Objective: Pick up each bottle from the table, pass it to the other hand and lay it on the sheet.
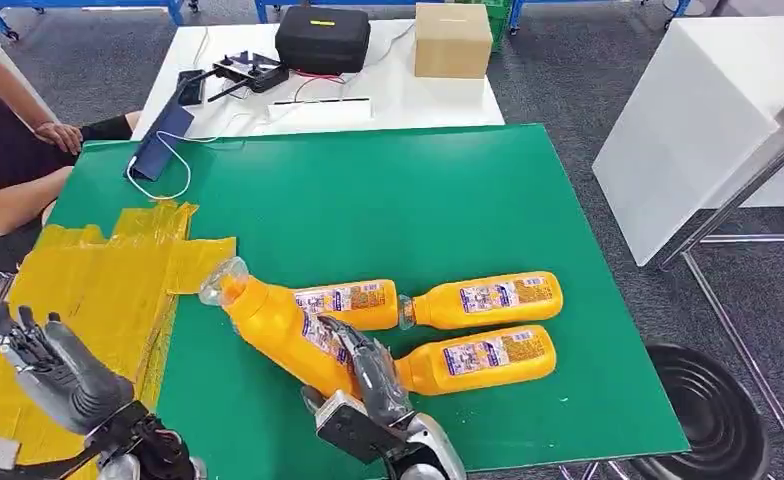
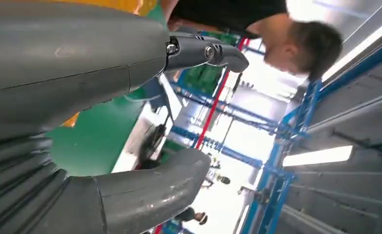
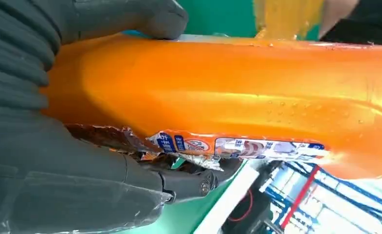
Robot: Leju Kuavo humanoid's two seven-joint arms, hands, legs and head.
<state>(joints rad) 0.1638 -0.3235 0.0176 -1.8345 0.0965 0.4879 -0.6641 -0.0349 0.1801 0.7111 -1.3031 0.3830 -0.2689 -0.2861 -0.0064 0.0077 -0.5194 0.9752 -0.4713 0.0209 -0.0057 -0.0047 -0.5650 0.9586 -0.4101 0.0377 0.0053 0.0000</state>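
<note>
bottles first: over the green counter (image 1: pixel 418 200) i see my right hand (image 1: pixel 363 375) wrapped around one tilted bottle (image 1: pixel 268 320), neck toward the yellow sheet (image 1: pixel 88 290); three more bottles (image 1: pixel 488 300) lie beside it. my left hand (image 1: pixel 43 360) hovers spread over the sheet.

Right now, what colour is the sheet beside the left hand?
Yellow: the sheet shows best in the head view.
</note>
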